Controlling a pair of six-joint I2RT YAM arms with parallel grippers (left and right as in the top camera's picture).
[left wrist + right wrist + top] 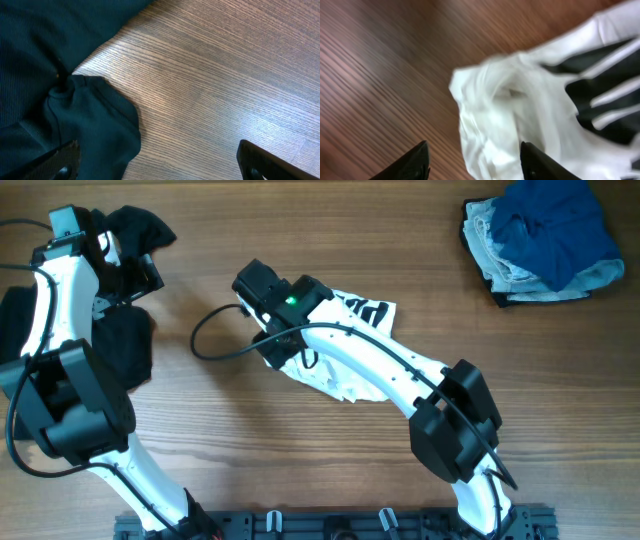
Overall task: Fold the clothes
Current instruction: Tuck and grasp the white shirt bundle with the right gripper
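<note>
The clothes lie in three places. A white garment with black lettering (362, 311) is crumpled mid-table, and my right gripper (268, 345) hangs over its left edge. In the right wrist view the white fabric (535, 100) bunches under and between the fingers of that gripper (475, 161), whose jaws stand apart and open. A plain black garment (128, 345) sits at the far left under my left gripper (130, 255). In the left wrist view the black cloth (45, 60) reaches the left finger (62, 161) of the wide-open left gripper (160, 162).
A pile of navy-blue and pale-denim garments (540, 235) rests at the back right corner. A black cable (205, 340) loops from the right arm over the wooden table (250, 450). The arms' base rail (330, 525) runs along the front edge.
</note>
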